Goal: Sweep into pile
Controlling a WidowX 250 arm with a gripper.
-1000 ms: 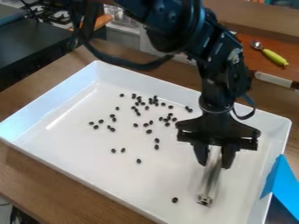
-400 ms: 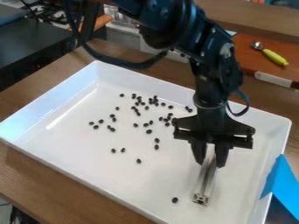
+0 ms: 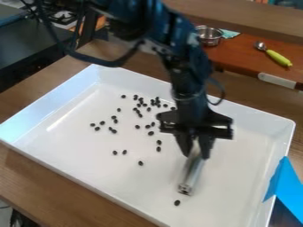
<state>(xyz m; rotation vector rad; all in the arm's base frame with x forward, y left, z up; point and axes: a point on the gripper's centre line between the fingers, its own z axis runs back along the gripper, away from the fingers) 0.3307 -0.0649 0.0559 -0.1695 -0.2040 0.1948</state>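
Jaws closed around a metal bar (image 3: 190,174), sweeping seems barely begun; next, leave the lone bean (image 3: 177,202) below them and push toward the black beans (image 3: 158,149) at their left.

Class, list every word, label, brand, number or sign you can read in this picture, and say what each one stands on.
None can be read.
Robot arm: a pale mark, too unclear to tell whether it is lettering.
White strip by the orange board: no readable text.
Tray, metal bar and blue piece: no readable words or numbers.
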